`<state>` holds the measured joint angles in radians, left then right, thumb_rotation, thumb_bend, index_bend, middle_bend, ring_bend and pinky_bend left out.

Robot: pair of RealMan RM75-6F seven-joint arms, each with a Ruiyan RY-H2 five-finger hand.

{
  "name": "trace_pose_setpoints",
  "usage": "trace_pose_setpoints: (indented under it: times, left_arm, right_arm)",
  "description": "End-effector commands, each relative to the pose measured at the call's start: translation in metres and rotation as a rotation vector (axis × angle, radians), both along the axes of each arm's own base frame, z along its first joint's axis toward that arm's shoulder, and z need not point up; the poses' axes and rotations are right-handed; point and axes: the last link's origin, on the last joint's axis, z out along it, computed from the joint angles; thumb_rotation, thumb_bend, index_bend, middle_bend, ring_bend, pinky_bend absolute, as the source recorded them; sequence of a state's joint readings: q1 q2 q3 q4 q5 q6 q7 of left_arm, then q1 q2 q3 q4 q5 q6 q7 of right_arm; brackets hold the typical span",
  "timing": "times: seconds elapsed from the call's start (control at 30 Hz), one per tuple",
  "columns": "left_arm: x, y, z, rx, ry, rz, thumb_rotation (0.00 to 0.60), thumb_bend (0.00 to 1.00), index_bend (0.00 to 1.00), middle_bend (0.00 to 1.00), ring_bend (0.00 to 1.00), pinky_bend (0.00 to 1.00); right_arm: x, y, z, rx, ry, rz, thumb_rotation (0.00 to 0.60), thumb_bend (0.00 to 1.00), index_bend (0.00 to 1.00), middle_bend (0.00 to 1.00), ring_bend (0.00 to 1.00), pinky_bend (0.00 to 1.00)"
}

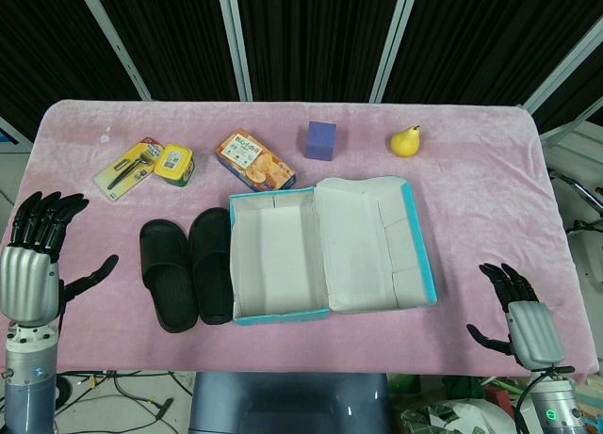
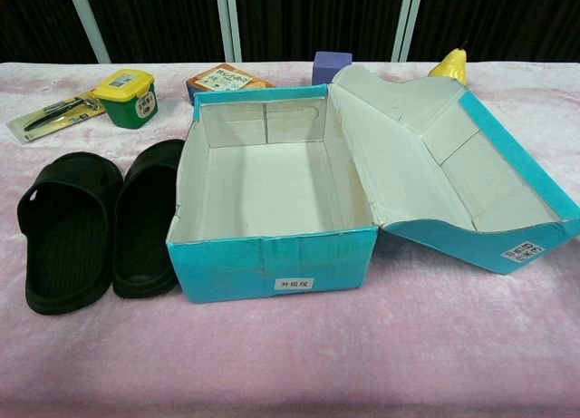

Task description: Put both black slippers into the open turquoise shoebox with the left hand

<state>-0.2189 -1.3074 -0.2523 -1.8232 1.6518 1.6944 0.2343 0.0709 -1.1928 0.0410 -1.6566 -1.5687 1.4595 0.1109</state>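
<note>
Awaiting first pick: both black rubber slippers (image 1: 187, 271) beside the empty turquoise cardboard shoebox (image 1: 247, 313); left hand (image 1: 38, 255) spread wide, empty, must reach the nearer slipper.

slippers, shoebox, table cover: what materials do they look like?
Black slippers: likely matte moulded foam or rubber, ribbed footbeds.
Open turquoise shoebox: cardboard, turquoise outside, plain white inside, creased folds.
Pink table cover: soft fuzzy cloth, napped and mottled.
</note>
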Motion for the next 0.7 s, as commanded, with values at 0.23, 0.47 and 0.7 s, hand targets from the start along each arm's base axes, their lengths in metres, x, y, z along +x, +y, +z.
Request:
trace_pose_setpoints:
  times: [0.23, 0.47, 0.7]
  left_arm:
    - [0.007, 0.01, -0.002, 0.001, -0.022, -0.012, 0.6, 0.0, 0.21, 0.23, 0.14, 0.12]
    - [0.002, 0.013, -0.008, -0.029, 0.02, 0.039, 0.6, 0.0, 0.22, 0.23, 0.14, 0.13]
    - [-0.012, 0.041, -0.03, -0.219, 0.192, 0.242, 0.6, 0.0, 0.22, 0.25, 0.17, 0.23]
  right_arm:
    - [0.001, -0.002, 0.0, -0.003, 0.004, -0.003, 0.6, 0.13, 0.13, 0.1, 0.0, 0.1]
    - [0.001, -0.002, 0.003, -0.013, 0.007, -0.007, 0.6, 0.13, 0.13, 0.1, 0.0, 0.1]
    - [-0.006, 0.002, 0.004, -0.025, -0.003, -0.028, 0.6, 0.13, 0.13, 0.1, 0.0, 0.1]
